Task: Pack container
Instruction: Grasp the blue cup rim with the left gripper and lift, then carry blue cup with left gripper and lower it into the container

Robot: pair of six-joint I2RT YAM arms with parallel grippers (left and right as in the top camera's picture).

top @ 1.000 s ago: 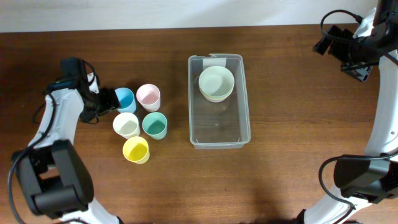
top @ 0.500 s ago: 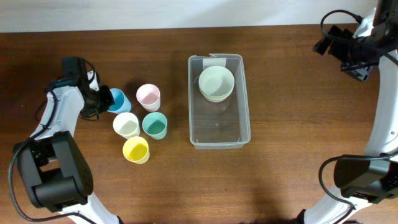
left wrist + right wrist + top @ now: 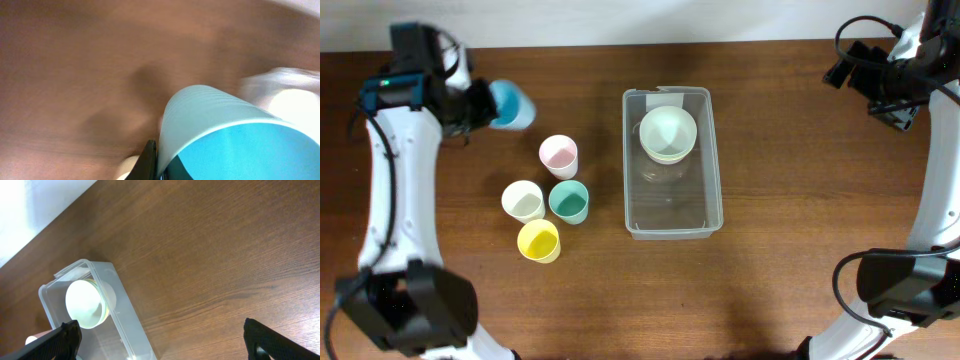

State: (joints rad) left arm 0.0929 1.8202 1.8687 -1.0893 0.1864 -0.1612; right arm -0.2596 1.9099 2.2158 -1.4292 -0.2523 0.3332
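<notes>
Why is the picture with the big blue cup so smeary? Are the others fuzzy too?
Left wrist view: the table behind the blue cup is smeared into streaks. Overhead view: sharp, only that cup and the moving left arm look blurred. Right wrist view: crisp, with the wood grain and the container clear.

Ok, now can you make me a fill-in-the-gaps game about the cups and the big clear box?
1. The cup gripped by the left hand is coloured ____.
2. The pink cup, white cup, teal cup and yellow cup stand on the ____.
3. The pale green bowls sit ____ the container.
4. The right hand is ____, holding nothing.

Missing words: blue; table; inside; open.
</notes>
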